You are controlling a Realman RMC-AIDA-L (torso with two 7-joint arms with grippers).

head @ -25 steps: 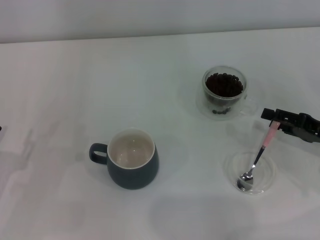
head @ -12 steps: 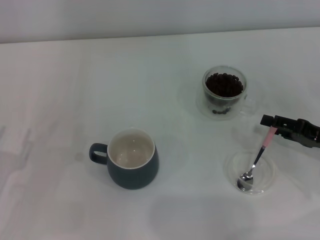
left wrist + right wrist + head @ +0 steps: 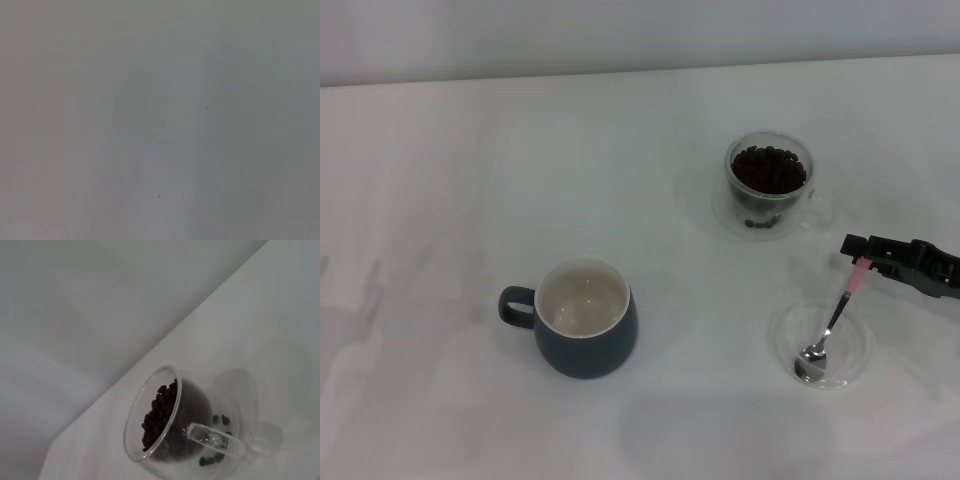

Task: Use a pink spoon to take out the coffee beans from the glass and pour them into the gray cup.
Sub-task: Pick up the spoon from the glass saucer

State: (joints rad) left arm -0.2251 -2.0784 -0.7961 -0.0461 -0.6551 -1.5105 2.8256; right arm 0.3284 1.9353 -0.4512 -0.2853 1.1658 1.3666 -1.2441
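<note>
The pink spoon (image 3: 840, 310) leans at the right, its metal bowl resting in a shallow clear dish (image 3: 860, 345) and its pink handle end up between the fingers of my right gripper (image 3: 858, 248), which is part open around it. Just behind it stands the glass (image 3: 769, 195), filled with coffee beans (image 3: 769, 168). The right wrist view shows the glass (image 3: 150, 385) and the coffee beans (image 3: 162, 415) close up. Left of centre, well apart from the spoon, sits the gray cup (image 3: 588, 340), its cream inside bare and its handle pointing left. My left gripper is out of view.
The glass sits on a clear saucer (image 3: 725, 215) holding a few loose beans (image 3: 757, 223). A white table (image 3: 470, 150) carries everything, and a pale wall rises behind it. The left wrist view shows only blank pale surface.
My right gripper has slid a little leftward and nearer along the spoon's handle, so less pink shows. The dark tip at the left edge of the head view is gone.
</note>
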